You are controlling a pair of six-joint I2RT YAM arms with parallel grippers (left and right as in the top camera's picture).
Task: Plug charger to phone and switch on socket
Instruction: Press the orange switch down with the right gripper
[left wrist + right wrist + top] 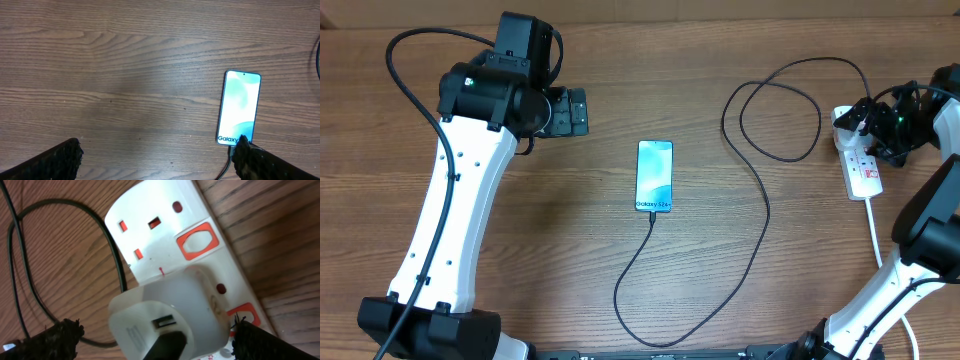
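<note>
The socket [150,210] lies at the right of the tabletop [570,240], a white adapter [170,305] seated in it, the right pincer [157,337] spread apart just above; a press missing the proper one of the red-rimmed switches [198,241] could shove it aside or rock the adapter loose; the phone [655,176] sits mid-tabletop, seemingly cabled.

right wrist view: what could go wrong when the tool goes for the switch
1. Two red switches show on the socket. The one beside the white adapter is partly hidden, so the open right tool might press the wrong one or knock the adapter.
2. The charger cable loops close beside the socket. The tool could snag it and tug the end at the phone.
</note>
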